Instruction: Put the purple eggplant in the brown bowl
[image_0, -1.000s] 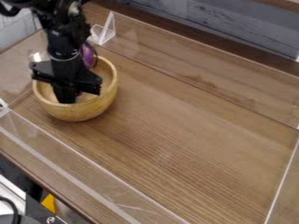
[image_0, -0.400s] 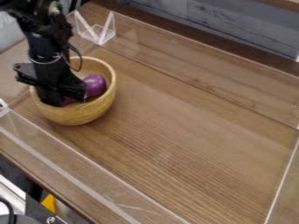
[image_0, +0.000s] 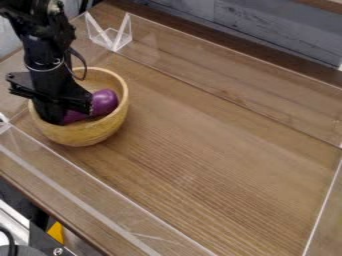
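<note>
Eggplant's in the bowl, exit is the sketchy part

So the gripper (image_0: 58, 112) is closed, down inside the left of the picture's bowl area, and it doesn't look like it's got hold of anything. Fingertips are hard to make out against the dark hardware, so I can't tell if they touch the wood.

Right next to it is the purple eggplant (image_0: 104, 98), lying inside the brown bowl (image_0: 96, 131), partly hidden by the gripper. I'd call the task basically done, just the retreat left.

What could bite: if the arm (image_0: 46, 35) leaves sideways rather than straight up, those fingers could hook the rim and drag or tip the bowl across the wooden table (image_0: 221, 150). Opening the jaws down there might also nudge the eggplant, and being rounded and glossy it'd probably roll, though the thick walls should catch it.

Bigger worry imo is pushing down or poking around more, since that could lever the toy up the side. I'd lift slowly, jaws closed, then move off.
</note>
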